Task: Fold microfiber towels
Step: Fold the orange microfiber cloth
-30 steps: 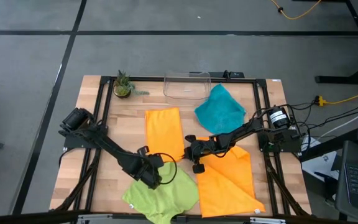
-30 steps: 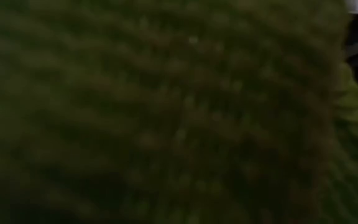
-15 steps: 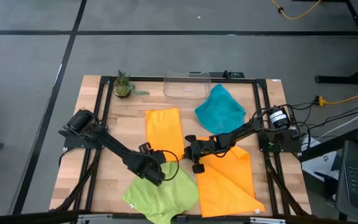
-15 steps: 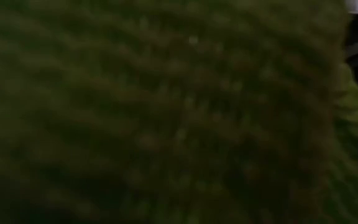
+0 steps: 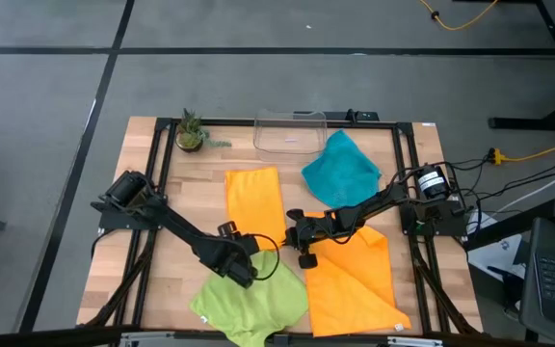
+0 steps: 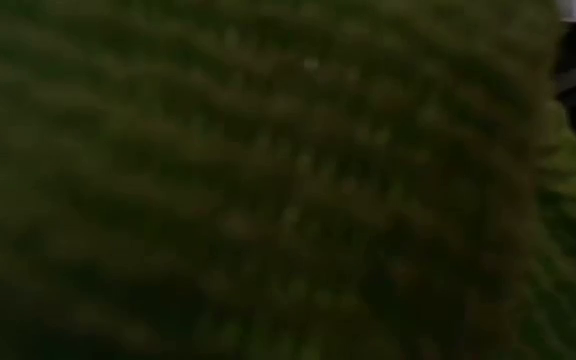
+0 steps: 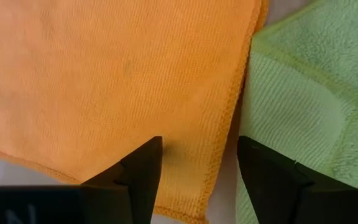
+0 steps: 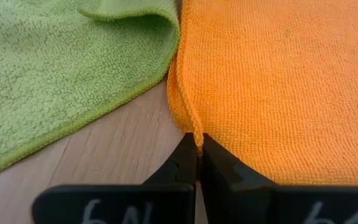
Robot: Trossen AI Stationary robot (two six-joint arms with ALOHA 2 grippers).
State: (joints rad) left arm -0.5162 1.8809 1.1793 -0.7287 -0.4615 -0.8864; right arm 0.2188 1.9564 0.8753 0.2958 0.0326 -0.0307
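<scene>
Lime towel (image 5: 251, 303) lies at the surface's (image 5: 133, 260) front edge. Reaching diagonally to its upper corner, the left tool (image 5: 242, 271) hovers half open, holding nothing (folded orange towel (image 7: 104, 81) beneath). Just right, the outstretched right tool (image 8: 197, 163) pinches the smaller orange towel's (image 5: 351, 278) edge.

Even bright light overhead; low view dark, blurred green.

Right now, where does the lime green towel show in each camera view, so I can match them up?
High view: lime green towel at the table's front edge, left of the big orange towel.
Low view: green cloth fills the frame, probably this towel.
Left wrist view: right side, beside an orange towel.
Right wrist view: upper left.
Shared landmark: the orange towel's hem alongside it.
</scene>
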